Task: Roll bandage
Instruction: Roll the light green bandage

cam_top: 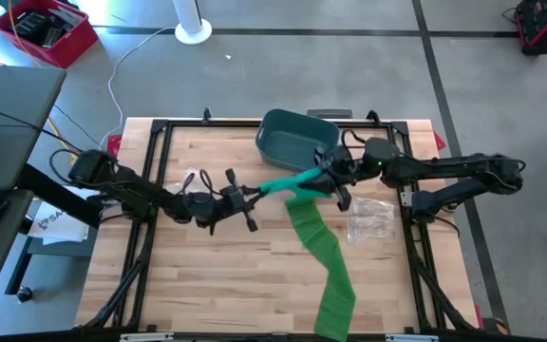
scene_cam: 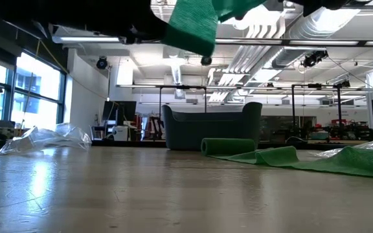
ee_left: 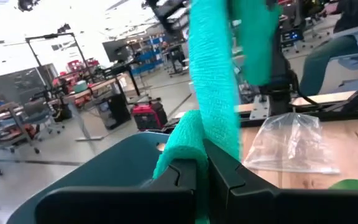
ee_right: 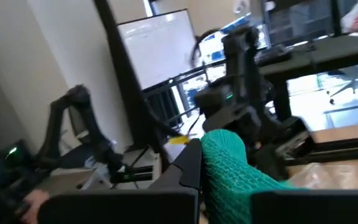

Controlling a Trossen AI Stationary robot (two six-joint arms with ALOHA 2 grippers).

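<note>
A long green bandage (cam_top: pixel 310 228) is held up over the table's middle by both grippers. My left gripper (cam_top: pixel 257 192) comes from the table's left and is shut on one end. My right gripper (cam_top: pixel 324 178) comes from the right and is shut on the bandage farther along. A short span (cam_top: pixel 288 182) runs between them. Another green bandage lies flat on the wood toward the near edge (cam_top: pixel 335 309). In the low view the lifted part (scene_cam: pixel 190 22) hangs at the top, and the other bandage's hump (scene_cam: pixel 228 146) rests on the table. My left gripper pinches the bandage's bunched end (ee_left: pixel 194 140) between its two fingers. The fingers lie level and come from the table's left. That end is lifted clear, and the strip runs on toward my right gripper. My right gripper pinches a bunched part of the bandage (ee_right: pixel 225 155) between its two fingers, level, from the table's right. The rest hangs below it, with its lower end clear of the table.
A dark teal bin (cam_top: pixel 295 138) stands at the far middle, just behind the grippers. A clear plastic bag (cam_top: pixel 368 220) lies right of the bandage, and another clear wrapper (cam_top: pixel 193 180) lies under the left arm. Bare wood shows at the near left.
</note>
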